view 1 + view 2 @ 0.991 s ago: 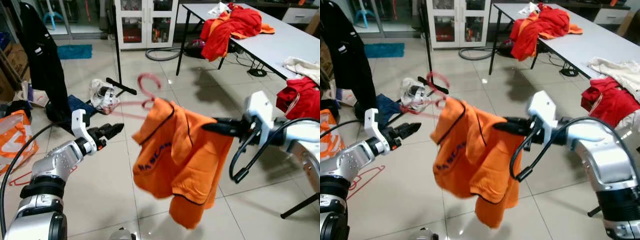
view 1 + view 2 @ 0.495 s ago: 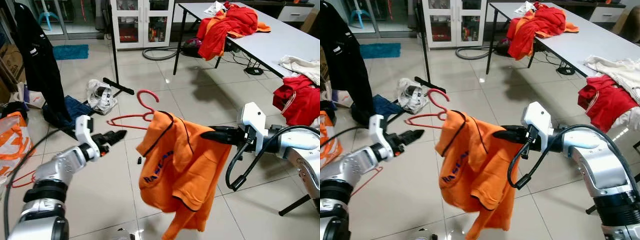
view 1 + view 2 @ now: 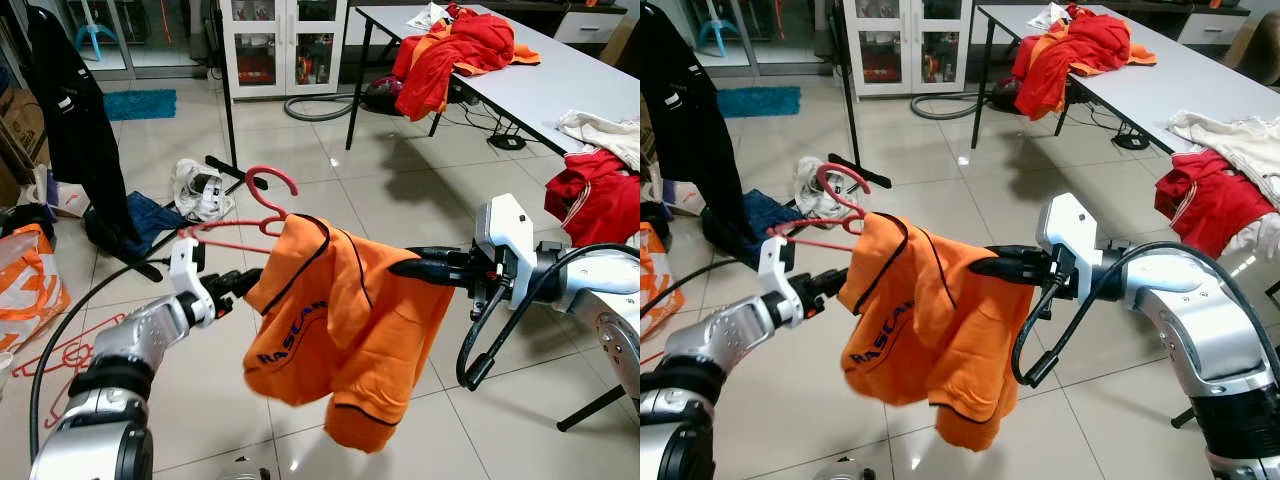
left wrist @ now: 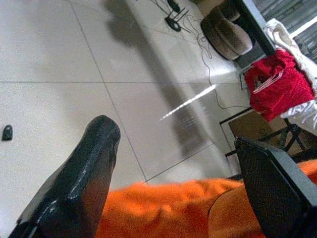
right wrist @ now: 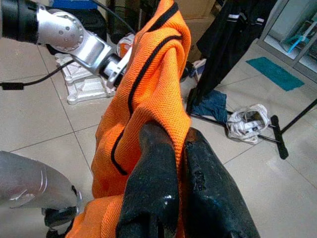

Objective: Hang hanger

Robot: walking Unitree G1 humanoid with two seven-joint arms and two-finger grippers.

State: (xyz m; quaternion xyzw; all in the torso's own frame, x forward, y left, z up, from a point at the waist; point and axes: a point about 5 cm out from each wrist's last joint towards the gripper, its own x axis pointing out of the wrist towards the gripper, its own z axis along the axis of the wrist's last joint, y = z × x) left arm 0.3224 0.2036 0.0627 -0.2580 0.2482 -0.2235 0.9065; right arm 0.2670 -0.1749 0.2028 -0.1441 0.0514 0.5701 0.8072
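Note:
An orange polo shirt point(image 3: 340, 330) hangs on a red hanger point(image 3: 225, 233) whose hook point(image 3: 272, 180) points up and to the left. My right gripper point(image 3: 402, 267) is shut on the shirt's shoulder and holds it above the floor; the right wrist view shows both fingers point(image 5: 153, 183) pinching the orange cloth point(image 5: 148, 94). My left gripper point(image 3: 238, 284) is at the shirt's other shoulder, just under the hanger bar. Its fingers point(image 4: 84, 173) stand wide apart, open, with orange fabric point(image 4: 168, 208) low between them.
A black garment point(image 3: 75, 120) hangs on a rack at the left, by the rack pole point(image 3: 228, 90). A white table point(image 3: 570, 90) with red clothes point(image 3: 455, 50) runs along the right. An orange bag point(image 3: 25, 280), a floor hanger point(image 3: 60, 355) and a white bag point(image 3: 200, 190) lie on the tiles.
My left gripper has moved right, up to the shirt's shoulder under the hanger. The shirt and hanger have swung left toward it. The right gripper keeps its hold.

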